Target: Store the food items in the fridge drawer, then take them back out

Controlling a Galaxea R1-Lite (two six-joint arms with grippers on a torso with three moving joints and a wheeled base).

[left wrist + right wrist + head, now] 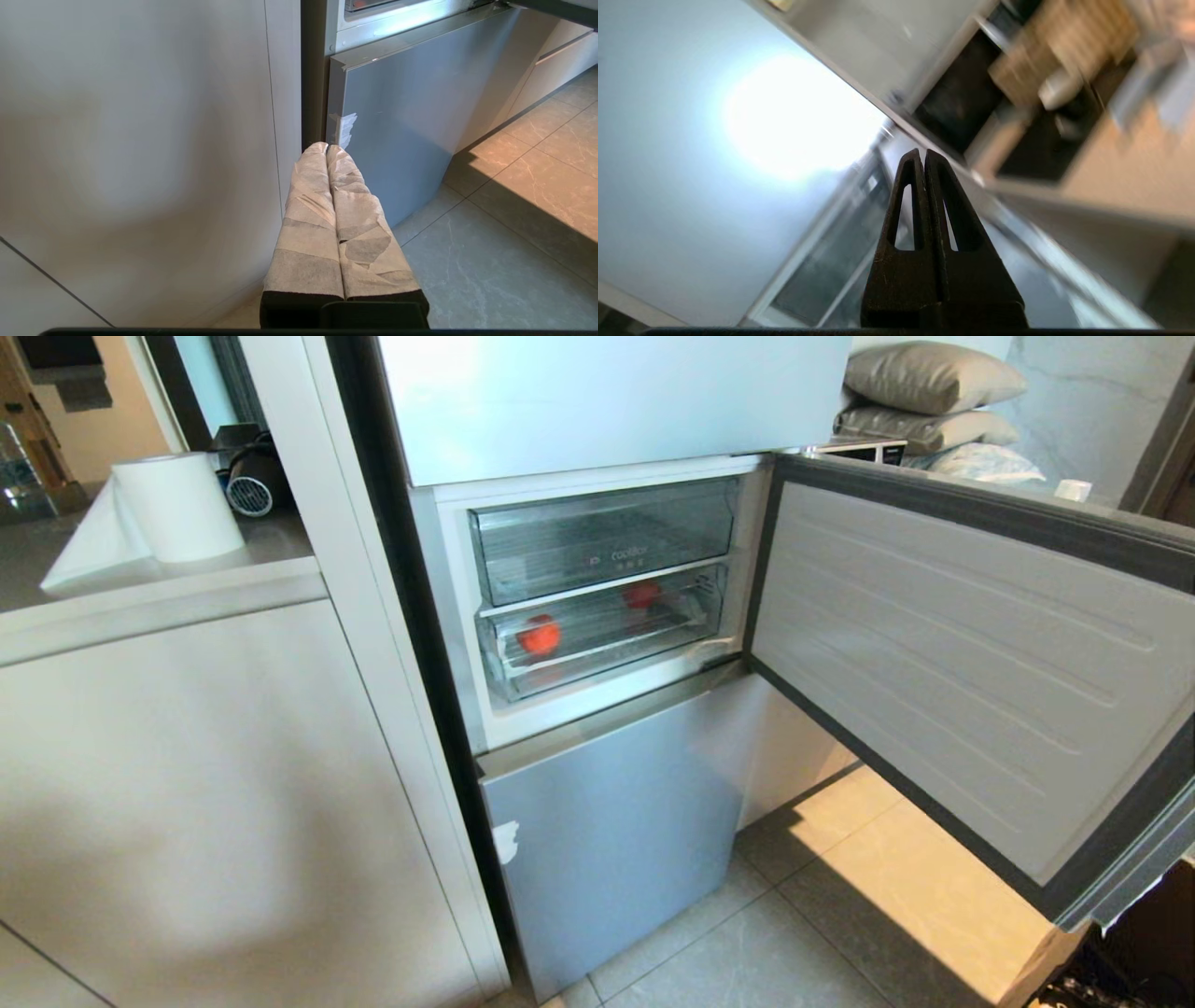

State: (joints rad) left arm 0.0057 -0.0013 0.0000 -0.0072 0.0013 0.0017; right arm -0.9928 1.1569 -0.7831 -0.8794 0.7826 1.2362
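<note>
Fingers pressed together and empty, the right gripper (924, 156) points at the fridge; the left gripper (327, 148) hangs likewise closed. Both red fruits (539, 636) (641, 594) sit mid-frame inside the fridge drawer (607, 658), apparently awaiting retrieval.

Clear ribbed plastic formed the fridge drawer (607, 635); glossy red fruits (539, 636) and brushed-metal lower door (607, 831) were seen.

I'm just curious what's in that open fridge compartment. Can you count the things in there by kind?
Red fruits: 2, one at the drawer's front left, one farther back right.
Clear drawers: 2, the upper bin with lettering and the lower drawer holding both fruits.
Total: 4.
</note>
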